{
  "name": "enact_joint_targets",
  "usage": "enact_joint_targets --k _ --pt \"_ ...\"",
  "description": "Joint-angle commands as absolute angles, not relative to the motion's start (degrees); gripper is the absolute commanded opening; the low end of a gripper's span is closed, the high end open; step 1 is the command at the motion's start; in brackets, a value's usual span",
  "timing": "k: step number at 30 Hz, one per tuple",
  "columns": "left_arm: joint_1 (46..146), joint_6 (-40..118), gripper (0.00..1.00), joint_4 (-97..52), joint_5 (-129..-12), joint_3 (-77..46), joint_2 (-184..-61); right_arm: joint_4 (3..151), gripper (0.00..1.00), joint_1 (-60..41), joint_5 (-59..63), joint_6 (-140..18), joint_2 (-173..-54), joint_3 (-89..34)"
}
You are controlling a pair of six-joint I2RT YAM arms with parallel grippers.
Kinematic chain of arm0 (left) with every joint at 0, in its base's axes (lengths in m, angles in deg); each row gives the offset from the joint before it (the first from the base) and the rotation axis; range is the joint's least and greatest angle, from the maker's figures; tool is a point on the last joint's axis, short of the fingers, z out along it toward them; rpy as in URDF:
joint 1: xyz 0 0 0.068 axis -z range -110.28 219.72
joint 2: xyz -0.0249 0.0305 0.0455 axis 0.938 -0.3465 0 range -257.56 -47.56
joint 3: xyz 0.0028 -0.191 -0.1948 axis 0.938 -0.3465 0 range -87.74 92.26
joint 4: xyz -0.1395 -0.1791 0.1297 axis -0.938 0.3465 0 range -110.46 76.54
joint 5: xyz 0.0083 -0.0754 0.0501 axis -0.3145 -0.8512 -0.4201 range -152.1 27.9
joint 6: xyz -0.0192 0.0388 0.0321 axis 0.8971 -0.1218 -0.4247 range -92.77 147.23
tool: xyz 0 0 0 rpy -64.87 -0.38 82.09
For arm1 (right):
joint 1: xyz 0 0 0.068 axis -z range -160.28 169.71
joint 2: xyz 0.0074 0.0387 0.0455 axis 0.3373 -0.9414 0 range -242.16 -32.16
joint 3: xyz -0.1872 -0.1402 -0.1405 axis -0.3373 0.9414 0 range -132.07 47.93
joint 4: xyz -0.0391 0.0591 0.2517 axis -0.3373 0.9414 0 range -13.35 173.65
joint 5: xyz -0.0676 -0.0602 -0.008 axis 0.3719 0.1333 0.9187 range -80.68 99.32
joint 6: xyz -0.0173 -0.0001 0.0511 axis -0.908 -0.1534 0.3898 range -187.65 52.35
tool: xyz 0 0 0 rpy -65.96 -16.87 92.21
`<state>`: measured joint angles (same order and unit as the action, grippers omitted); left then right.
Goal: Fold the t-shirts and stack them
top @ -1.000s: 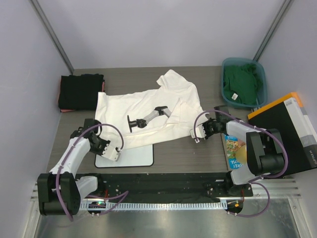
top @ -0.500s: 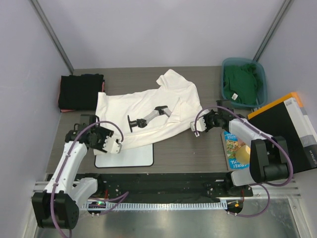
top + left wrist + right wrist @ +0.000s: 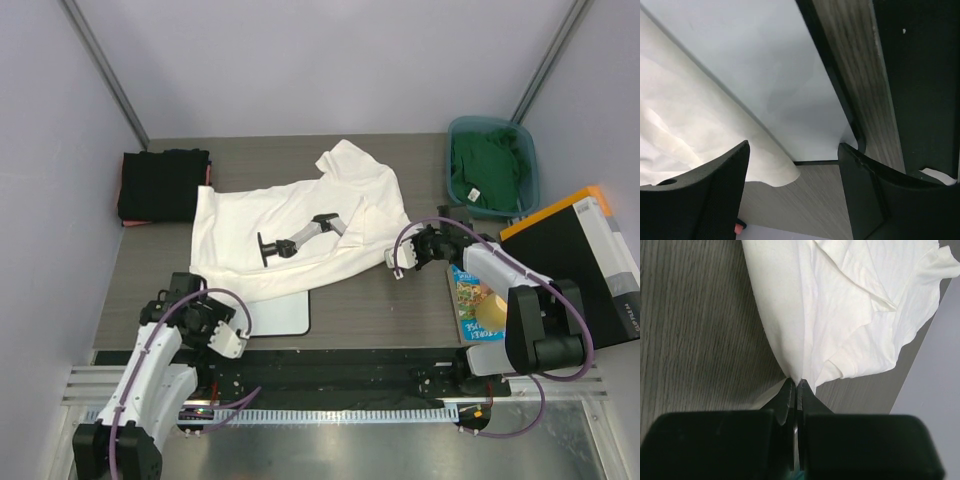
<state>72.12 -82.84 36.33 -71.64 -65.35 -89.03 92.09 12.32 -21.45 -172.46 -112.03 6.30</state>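
At table's near-left corner, my left pincer (image 3: 795, 150) stands released, jaws apart over the white board (image 3: 790, 75), gripping nothing. My right pincer (image 3: 796, 386) is clenched on the edge of the white t-shirt (image 3: 290, 215) spread mid-table.

White-shelled arms (image 3: 148, 362) with black joints and looping purple cables (image 3: 213, 292).

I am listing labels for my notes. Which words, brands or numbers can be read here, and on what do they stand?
No text can be read.
Booklet cover: print too blurred.
Black box, white side: print too small.
Tag on the green shirt: too small.
White shirt: black marking, no clear letters.
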Motion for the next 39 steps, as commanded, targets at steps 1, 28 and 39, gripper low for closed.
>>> enact_joint_targets --k 1,28,39 --pt "72.3 -78.7 0.72 32.6 -72.1 -65.9 -94.3 90.8 0.01 12.2 -21.4 -171.6 -112.0 5.1" --pt "80.4 -54.3 0.0 28.4 -69.2 -32.1 -114.0 84.6 0.01 12.7 -18.3 -165.8 -111.9 -1.7" --pt "82.6 -48.8 0.0 22.7 -62.6 -7.3 -120.2 73.7 0.01 16.4 -16.6 -158.5 -110.1 -11.7"
